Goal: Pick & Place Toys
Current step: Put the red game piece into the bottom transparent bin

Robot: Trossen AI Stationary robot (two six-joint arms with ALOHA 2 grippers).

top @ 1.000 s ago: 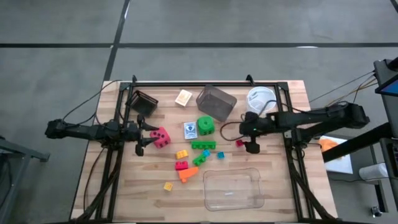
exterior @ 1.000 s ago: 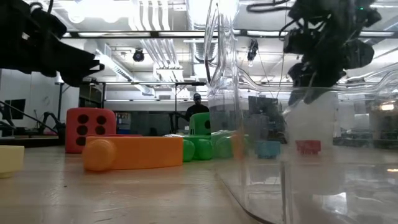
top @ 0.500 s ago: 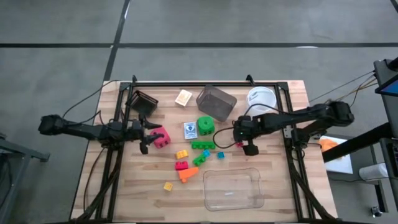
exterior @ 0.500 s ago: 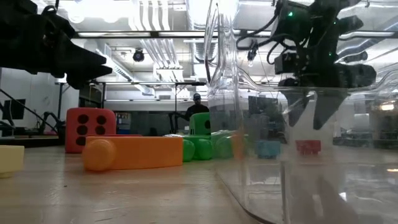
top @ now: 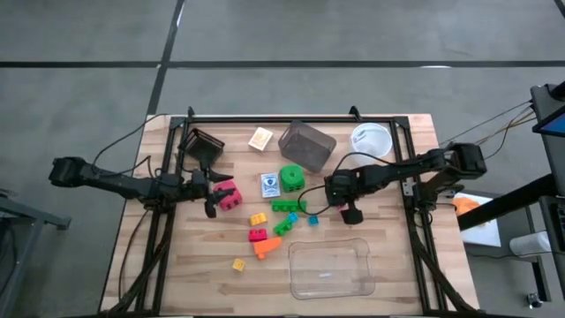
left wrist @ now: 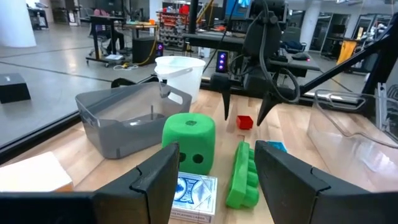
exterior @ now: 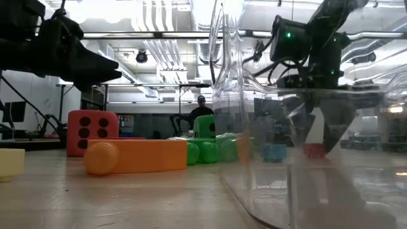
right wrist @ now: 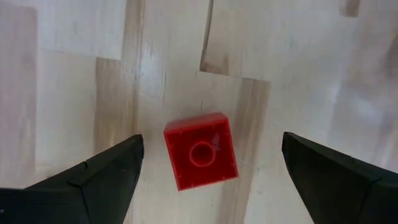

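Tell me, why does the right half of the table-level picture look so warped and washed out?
In the low view the clear plastic tray stands right before the lens, so its curved wall bends and dulls the right gripper and small bricks behind it; the orange brick beside it reads plainly. The ceiling lights glare overhead. The high view shows the same tray undistorted.

High view straight down on wooden slat table point(top: 380, 265); low view level; both share big pink-red spotted die point(top: 228, 195).

Right tool point(top: 338, 204) hides red brick from above.
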